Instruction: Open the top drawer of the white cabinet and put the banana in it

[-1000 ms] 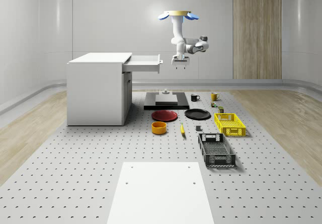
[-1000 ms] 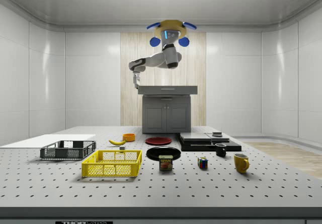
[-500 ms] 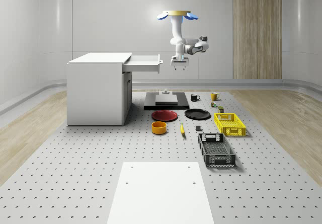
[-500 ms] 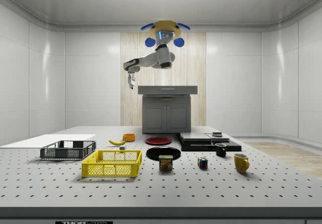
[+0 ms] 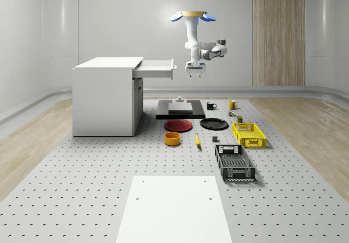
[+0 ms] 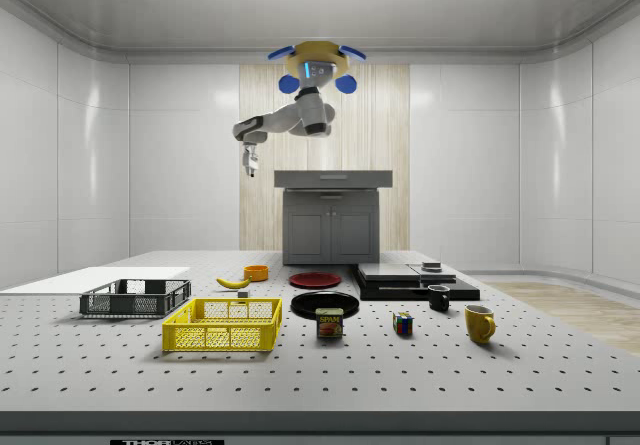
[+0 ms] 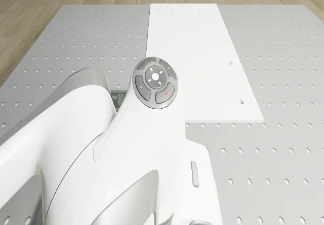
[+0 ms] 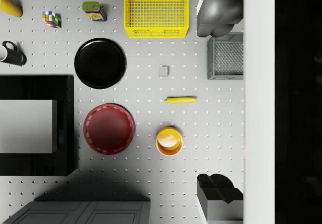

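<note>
Banana (image 5: 197, 140) lies flat on the tabletop (image 5: 82, 188), untouched, between the orange bowl (image 5: 172, 138) and the black crate (image 5: 234, 163), with the yellow basket (image 5: 248, 134) farther back; also visible in the wrist view (image 8: 180, 99) and the side view (image 6: 233, 282). Red plate (image 5: 178, 125) and black plate (image 5: 214, 124) sit behind it, apart from it.

White cabinet (image 5: 106, 95) stands on the tabletop at the whole-scene view's left; its top drawer (image 5: 155, 68) is already pulled out, open.

Drone (image 5: 192, 17) hovers high above the tabletop, out beyond the open drawer's front, roughly above the plates and bowl area. Arm hangs below it, tool (image 5: 194, 71) pointing down, level with the drawer front but apart from it, holding nothing. Fingers (image 8: 219, 15) stand wide apart in the wrist view — tool released, empty.

Step in hand, as I judge it: the drawer-opening part looks done, and the robot is between steps, heading to the banana pick. Next move calls for dropping a long way down to tabletop level, centring the tool over the banana, turning the wrist so the fingers straddle its narrow width, then closing. Watch the bowl just beside the banana on descent.
</note>
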